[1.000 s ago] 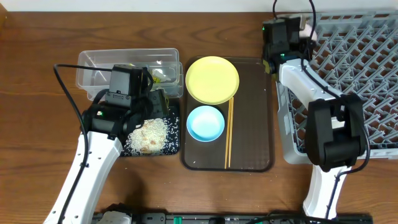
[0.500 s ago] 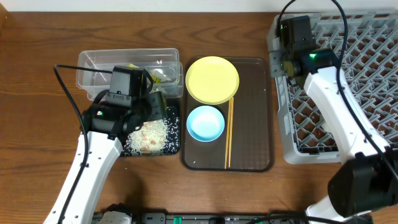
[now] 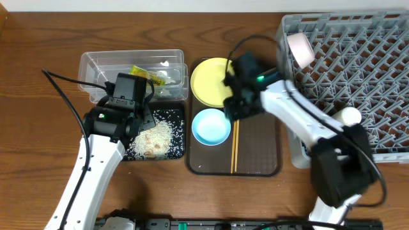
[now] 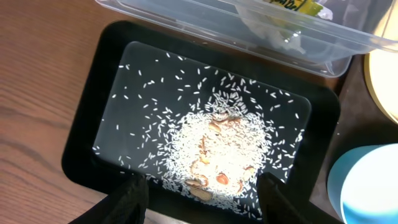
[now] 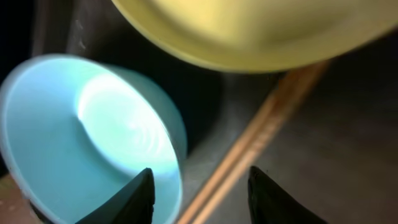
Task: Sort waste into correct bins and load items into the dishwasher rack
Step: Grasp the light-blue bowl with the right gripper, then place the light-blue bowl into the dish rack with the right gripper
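Observation:
My left gripper (image 3: 147, 119) hangs open over the black tray (image 3: 179, 148), its fingers either side of the near rim in the left wrist view (image 4: 202, 205). Loose rice with food scraps (image 4: 217, 152) lies in that tray. The clear tub (image 3: 96, 64) holds the green-and-orange wrapper (image 3: 143, 73) and crumpled white paper (image 3: 170, 76). My right gripper (image 3: 234, 110) is open and empty, low over the chopsticks (image 5: 261, 143), between the blue bowl (image 5: 87, 137) and the yellow plate (image 5: 249, 31). The white bowl (image 3: 300, 48) and the small white cup (image 3: 350, 116) sit in the grey rack (image 3: 370, 76).
The brown serving tray (image 3: 262, 150) carries the yellow plate (image 3: 211, 80), blue bowl (image 3: 211, 126) and chopsticks (image 3: 234, 150). The rack fills the right side, its left wall close to the serving tray. The clear tub sits just beyond the black tray's far edge.
My right arm has swung left from the rack's corner to the serving tray and is now empty. The white bowl now lies in the rack. My left gripper has shifted slightly over the black tray.

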`<state>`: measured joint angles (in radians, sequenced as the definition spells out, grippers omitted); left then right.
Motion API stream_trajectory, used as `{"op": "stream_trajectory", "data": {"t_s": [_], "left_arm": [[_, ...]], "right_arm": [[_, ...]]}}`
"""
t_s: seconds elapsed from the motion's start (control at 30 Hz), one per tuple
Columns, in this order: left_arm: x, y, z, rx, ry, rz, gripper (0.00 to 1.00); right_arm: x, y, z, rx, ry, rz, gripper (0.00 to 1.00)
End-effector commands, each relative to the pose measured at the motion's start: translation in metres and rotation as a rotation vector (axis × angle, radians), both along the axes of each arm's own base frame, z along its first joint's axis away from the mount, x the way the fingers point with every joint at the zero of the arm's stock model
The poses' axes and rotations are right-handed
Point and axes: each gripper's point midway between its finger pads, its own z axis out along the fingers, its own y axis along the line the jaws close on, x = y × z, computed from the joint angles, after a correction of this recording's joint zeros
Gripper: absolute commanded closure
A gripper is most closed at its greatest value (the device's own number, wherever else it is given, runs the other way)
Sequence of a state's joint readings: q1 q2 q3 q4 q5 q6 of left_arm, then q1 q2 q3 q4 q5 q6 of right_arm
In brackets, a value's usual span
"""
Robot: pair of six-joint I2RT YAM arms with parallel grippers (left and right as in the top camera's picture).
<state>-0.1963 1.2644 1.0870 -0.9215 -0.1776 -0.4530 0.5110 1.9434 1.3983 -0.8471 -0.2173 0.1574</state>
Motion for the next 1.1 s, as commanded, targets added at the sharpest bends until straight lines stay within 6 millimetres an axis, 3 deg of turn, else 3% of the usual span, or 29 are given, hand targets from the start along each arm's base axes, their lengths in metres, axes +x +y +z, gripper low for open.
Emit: {"op": "stream_trajectory", "data": {"t_s": [0.0, 0.1, 0.13, 0.23, 0.33, 0.5, 0.6, 0.73, 0.8, 0.9, 1.07], "left_arm": [[0.002, 0.007, 0.001, 0.023, -0.004, 0.036, 0.41], [0.002, 0.007, 0.001, 0.023, -0.004, 0.036, 0.41], [0.002, 0.007, 0.001, 0.023, -0.004, 0.036, 0.41], [0.002, 0.007, 0.001, 0.023, -0.004, 0.035, 0.41], [0.002, 0.007, 0.001, 0.023, -0.004, 0.036, 0.41], [0.002, 0.007, 0.001, 0.023, -0.004, 0.036, 0.41], [0.002, 0.007, 0.001, 0.023, -0.004, 0.036, 0.41], [0.003, 0.007, 0.002, 0.022, -0.008, 0.036, 0.41], [0.003, 0.007, 0.002, 0.022, -0.008, 0.036, 0.41], [0.003, 0.006, 0.002, 0.021, -0.011, 0.036, 0.41], [0.004, 0.006, 0.002, 0.02, -0.015, 0.036, 0.41]], "right_arm": [[-0.014, 0.009, -0.023, -0.017, 0.074, -0.02, 0.61], [-0.017, 0.012, -0.032, -0.027, 0.091, -0.011, 0.93], [-0.015, 0.012, -0.031, -0.024, 0.085, -0.011, 0.97], [0.0, 0.007, -0.013, -0.016, 0.033, -0.037, 0.99], [0.032, -0.015, 0.027, -0.049, -0.1, -0.101, 0.99], [0.093, -0.09, 0.123, -0.176, -0.449, -0.308, 0.99], [0.121, -0.161, 0.186, -0.337, -0.707, -0.512, 0.99], [0.136, -0.248, 0.25, -0.601, -0.948, -0.719, 0.99], [0.142, -0.281, 0.27, -0.73, -1.012, -0.745, 0.99], [0.151, -0.321, 0.284, -0.863, -1.06, -0.786, 0.99], [0.166, -0.368, 0.274, -0.986, -1.072, -0.878, 0.99]]}}
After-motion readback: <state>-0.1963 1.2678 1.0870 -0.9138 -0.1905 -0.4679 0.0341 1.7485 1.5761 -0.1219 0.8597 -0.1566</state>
